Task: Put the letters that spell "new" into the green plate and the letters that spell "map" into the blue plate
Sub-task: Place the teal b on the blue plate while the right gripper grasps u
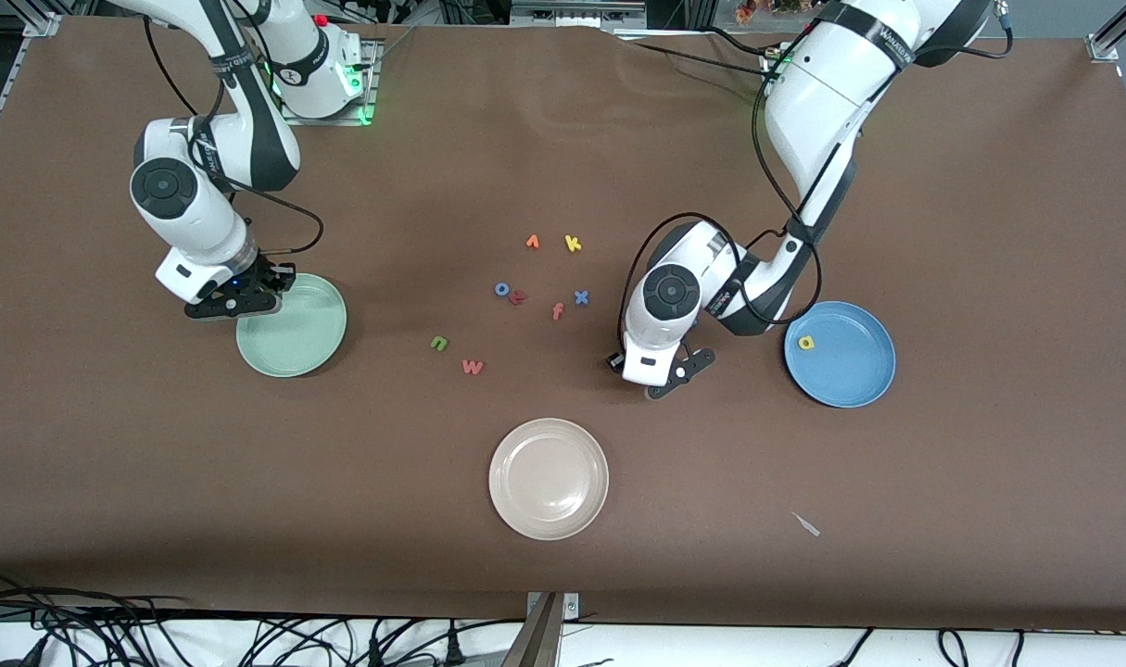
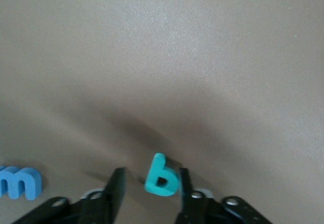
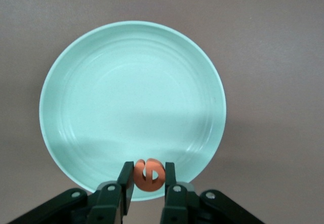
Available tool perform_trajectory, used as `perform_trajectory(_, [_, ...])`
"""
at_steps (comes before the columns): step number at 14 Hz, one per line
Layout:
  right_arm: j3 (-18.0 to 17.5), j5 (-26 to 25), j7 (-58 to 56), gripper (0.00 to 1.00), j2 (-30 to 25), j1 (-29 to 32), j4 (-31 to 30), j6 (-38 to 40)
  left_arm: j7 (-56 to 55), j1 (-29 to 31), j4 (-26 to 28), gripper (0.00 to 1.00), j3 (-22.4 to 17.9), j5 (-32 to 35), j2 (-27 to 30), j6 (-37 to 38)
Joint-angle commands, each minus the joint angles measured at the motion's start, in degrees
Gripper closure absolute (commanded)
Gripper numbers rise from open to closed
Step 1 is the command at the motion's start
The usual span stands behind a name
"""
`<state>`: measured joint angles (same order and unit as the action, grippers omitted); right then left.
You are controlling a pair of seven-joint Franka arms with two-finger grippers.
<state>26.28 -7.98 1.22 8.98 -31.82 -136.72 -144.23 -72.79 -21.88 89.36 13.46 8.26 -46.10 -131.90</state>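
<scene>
As the front view counts them, plates: three, with the green plate point(image 1: 303, 338) at 9 o'clock of the loose letter cluster, the blue plate point(image 1: 850, 371) at 3 o'clock and a beige-white plate point(image 1: 549, 477) at 6 o'clock.
Table point(image 1: 989, 463): one brown cloth, with wide bare room along every edge.
Arms: two, both reaching down to the cloth.
Right gripper point(image 3: 147, 178): clamped on the orange e point(image 3: 149, 175), over the green plate's rim.
Left gripper point(image 2: 152, 181): low over the cloth beside the blue plate, fingers on either side of the teal p point(image 2: 161, 176); one finger touches it and the other stands off with a gap.
Letters in plates: one, the yellow a point(image 1: 806, 343), in the blue plate.
Cluster: six letters, namely an orange v-shape point(image 1: 532, 242), yellow k point(image 1: 573, 244), blue o point(image 1: 502, 289), dark red letter point(image 1: 518, 297), salmon f point(image 1: 557, 311) and blue x point(image 1: 581, 297).
Strays: two, the green n point(image 1: 439, 344) and salmon-red w point(image 1: 472, 367), at 7 o'clock of the cluster.
Hidden: the p and the blue m point(image 2: 17, 182) show only in the left wrist view, and the m is cut off at the frame edge.
Scrap point(image 1: 806, 524): one pale sliver at 6 o'clock of the blue plate.
</scene>
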Motion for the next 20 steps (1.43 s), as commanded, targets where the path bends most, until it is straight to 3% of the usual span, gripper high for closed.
perform_trajectory(1, [0.53, -0.37, -0.87, 0.63, -1.07, -0.34, -1.98, -2.37, -1.48, -1.14, -1.73, 0.64, -1.32, 1.5, -0.92, 0.42])
perform_trajectory(3, [0.53, -0.1, -0.61, 0.45, -1.15, -0.34, -1.89, -2.28, -1.48, -1.15, -2.87, 0.75, -1.41, 1.59, -1.97, 0.42])
perform_trajectory(5, [0.53, 0.16, 0.09, 0.34, -1.07, -0.43, -1.8, -2.28, -1.22, -1.06, -3.05, 0.87, -1.41, 1.76, -1.98, 0.51])
perform_trajectory(9, [-0.87, 0.42, 5.16, 0.32, -0.98, -1.04, -1.1, -2.28, -0.26, -0.18, -3.32, 0.95, -1.33, 4.14, -0.92, 1.56])
perform_trajectory(12, [-6.13, 0.6, 16.84, 0.32, 2.17, -2.54, 2.14, -2.28, 7.28, 1.4, -5.32, 0.95, -1.06, 3.53, -0.04, 9.18])
perform_trajectory(17, [-15.01, 1.12, 34.52, 0.32, 10.51, -2.45, 12.06, -1.93, 30.02, 7.1, -7.19, 0.95, -0.62, 3.17, 3.2, 24.21])
perform_trajectory(20, [-19.5, 8.49, 38.76, 0.3, 16.76, -2.45, 20.5, -1.84, 44.18, 12.46, -4.91, 0.95, -0.36, 3.17, 6.8, 28.01])
